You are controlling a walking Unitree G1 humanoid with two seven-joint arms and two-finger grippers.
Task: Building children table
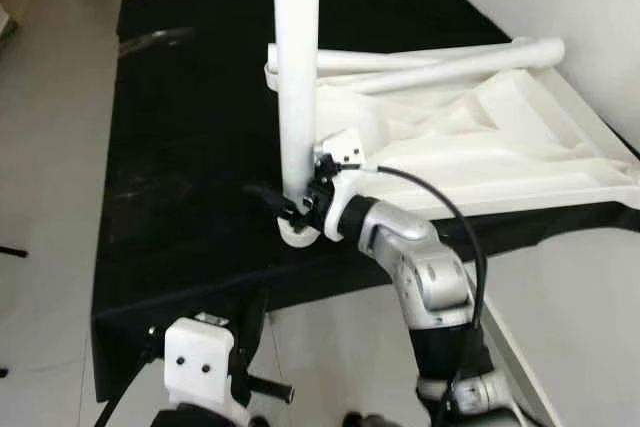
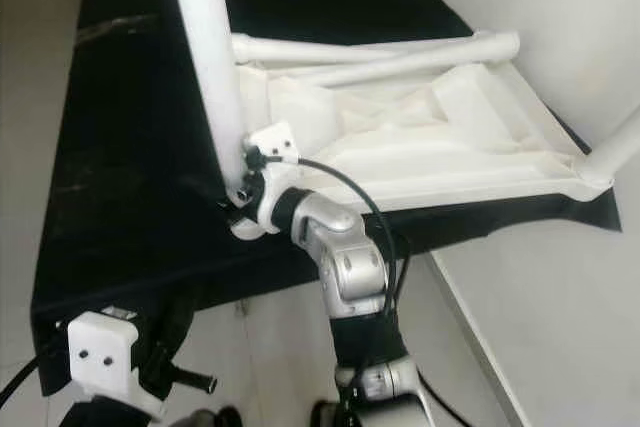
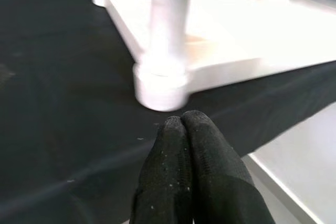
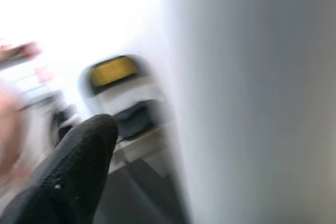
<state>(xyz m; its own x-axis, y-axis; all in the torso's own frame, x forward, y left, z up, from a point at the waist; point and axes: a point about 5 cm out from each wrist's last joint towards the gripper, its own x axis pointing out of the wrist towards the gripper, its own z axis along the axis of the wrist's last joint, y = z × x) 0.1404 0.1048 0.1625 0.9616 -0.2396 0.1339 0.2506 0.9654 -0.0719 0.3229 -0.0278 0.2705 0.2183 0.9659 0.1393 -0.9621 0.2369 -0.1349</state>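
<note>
A white children's table top (image 1: 500, 147) lies upside down on a black-covered surface (image 1: 180, 147). A white leg (image 1: 297, 77) stands upright at its near left corner, its base in the round corner socket (image 3: 160, 85). My right gripper (image 1: 290, 209) is open around this leg just above the socket, one black finger (image 4: 79, 166) beside the pale shaft. Two more white legs (image 1: 440, 65) lie across the far side of the top. My left gripper (image 3: 182, 124) hangs low before the front edge, fingers pressed together, holding nothing.
Another white leg (image 2: 620, 152) rises from the top's right corner. A pale wall (image 2: 560, 7) runs close along the right side. Light floor (image 1: 50, 147) lies to the left and in front of the black surface.
</note>
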